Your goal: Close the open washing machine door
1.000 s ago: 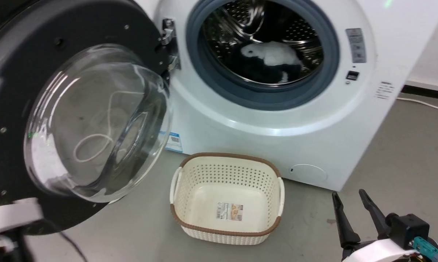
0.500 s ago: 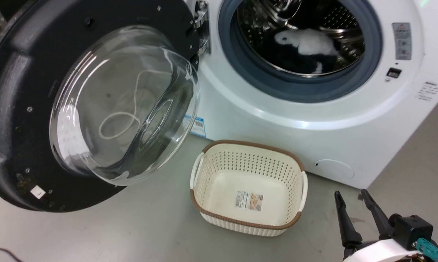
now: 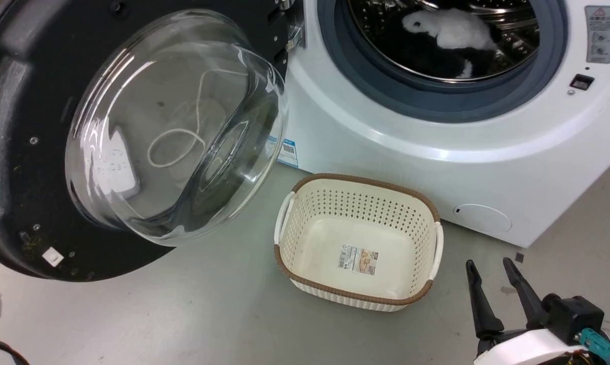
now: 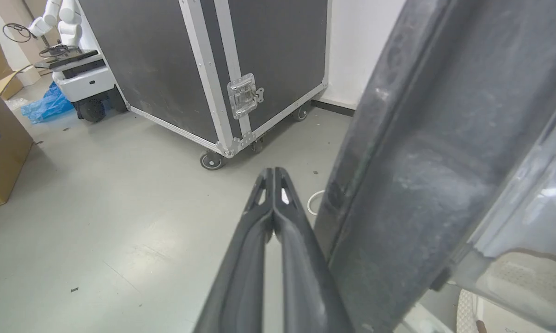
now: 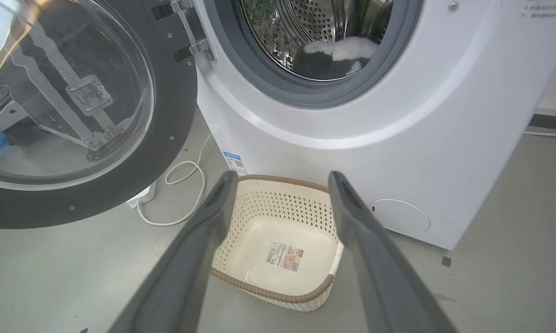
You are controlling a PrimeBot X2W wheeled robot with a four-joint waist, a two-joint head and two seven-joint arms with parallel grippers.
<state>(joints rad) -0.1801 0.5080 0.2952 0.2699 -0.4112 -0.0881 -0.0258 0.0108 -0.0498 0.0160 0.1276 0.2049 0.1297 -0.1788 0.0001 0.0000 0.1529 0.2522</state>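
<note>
Two claws were in view. The right claw point(image 3: 488, 263) hung low over the grey floor point(image 3: 183, 314), its fingers spread apart and holding nothing, just right of a cream basket point(image 3: 358, 197) that stood in front of the washing machine point(image 3: 436, 167). The left claw point(image 4: 273, 175) had its fingers pressed together on nothing, just beside the dark rim of the washing machine door point(image 3: 173, 126). That door stood wide open to the left of the round port, where white and black laundry point(image 3: 449, 30) lay in the drum.
</note>
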